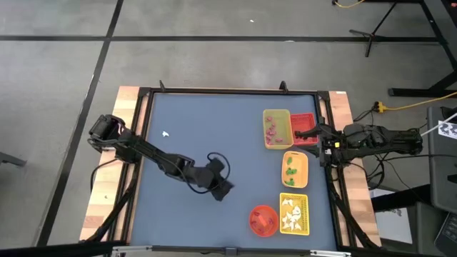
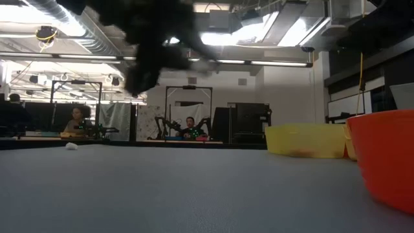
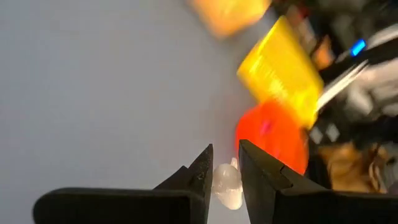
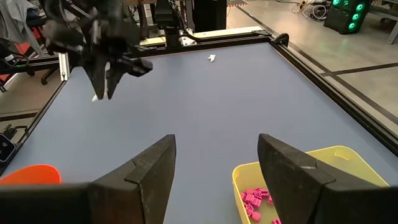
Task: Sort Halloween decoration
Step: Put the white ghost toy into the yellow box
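I have a small white ghost piece (image 3: 227,184) pinched between the left gripper (image 3: 226,167) fingers; it looks light and stiff, probably plastic, and small enough to squirt out if I squeeze unevenly, so I judge a hold across its widest part safest. My left arm is stretched from the table's left edge out over the middle of the table (image 1: 207,114), wrist tipped down, the gripper carried clear of the surface. Ahead of it, toward the near right corner, sit the round orange bowl (image 1: 263,220) and just beside it a yellow tray (image 1: 295,214) already holding white pieces — my likely drop point.

One more white piece (image 1: 165,133) lies alone on the table's left half, toward the far edge. Pink pieces (image 4: 255,199) sit in the yellow tray (image 1: 277,128) at the right side, green ones in the orange tray (image 1: 294,170) between the two.

The right gripper (image 4: 214,167) waits at the right edge over the red tray (image 1: 305,129), fingers partly open — empty.
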{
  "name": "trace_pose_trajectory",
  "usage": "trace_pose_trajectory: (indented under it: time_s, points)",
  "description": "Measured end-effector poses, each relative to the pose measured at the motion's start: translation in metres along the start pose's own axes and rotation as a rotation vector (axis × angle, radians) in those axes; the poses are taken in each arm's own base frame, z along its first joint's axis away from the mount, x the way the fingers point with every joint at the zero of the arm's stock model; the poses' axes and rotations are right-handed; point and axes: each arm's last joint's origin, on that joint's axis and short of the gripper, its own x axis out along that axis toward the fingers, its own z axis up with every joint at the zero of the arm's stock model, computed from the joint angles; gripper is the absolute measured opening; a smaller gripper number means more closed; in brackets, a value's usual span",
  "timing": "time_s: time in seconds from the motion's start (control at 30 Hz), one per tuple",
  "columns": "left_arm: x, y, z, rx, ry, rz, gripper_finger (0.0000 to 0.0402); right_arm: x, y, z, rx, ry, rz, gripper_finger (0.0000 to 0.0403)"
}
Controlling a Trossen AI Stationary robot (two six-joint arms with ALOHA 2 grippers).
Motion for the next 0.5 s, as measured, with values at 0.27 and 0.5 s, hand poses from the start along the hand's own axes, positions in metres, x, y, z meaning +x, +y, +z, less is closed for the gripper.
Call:
trace_pose_trajectory:
  time_s: [0.27,0.5]
  points:
    - [-0.002,-0.015,0.022,0.161,-0.294,-0.081,0.0055,0.000,0.000,0.000,0.000,0.000,0.000,0.0225]
    - [0.025,-0.018,0.027,0.226,-0.449,-0.169,0.0054,0.000,0.000,0.000,-0.012,-0.002,0.000,0.0225]
